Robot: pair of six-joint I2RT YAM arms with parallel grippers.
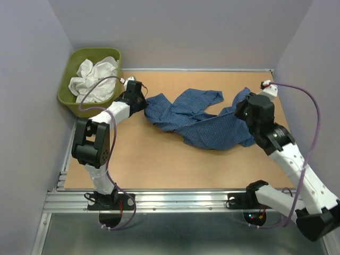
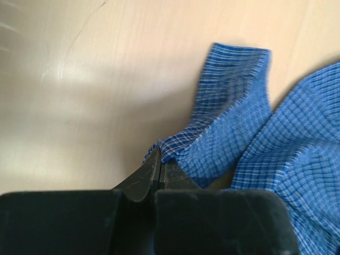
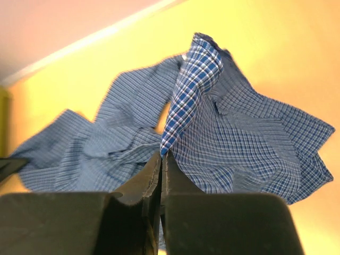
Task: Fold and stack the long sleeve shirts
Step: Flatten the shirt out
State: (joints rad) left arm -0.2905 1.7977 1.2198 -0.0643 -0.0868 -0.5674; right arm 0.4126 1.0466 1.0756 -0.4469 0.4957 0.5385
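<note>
The shirt (image 1: 199, 119) lies on the surface (image 1: 159, 164) between the left tool (image 1: 144, 102) and right tool (image 1: 238, 110). The tub (image 1: 68, 79), holding another garment (image 1: 95, 74), sits left of the left tool.

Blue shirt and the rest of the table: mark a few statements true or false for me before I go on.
1. The left gripper is shut on an edge of the blue shirt. True.
2. The right gripper hangs open above the shirt. False: it is shut on a fold of the shirt's cloth.
3. The white garment lies in the green tub. True.
4. The blue shirt is folded flat. False: it lies crumpled across the table.
5. The tub stands at the far right corner. False: it stands at the far left corner.
</note>
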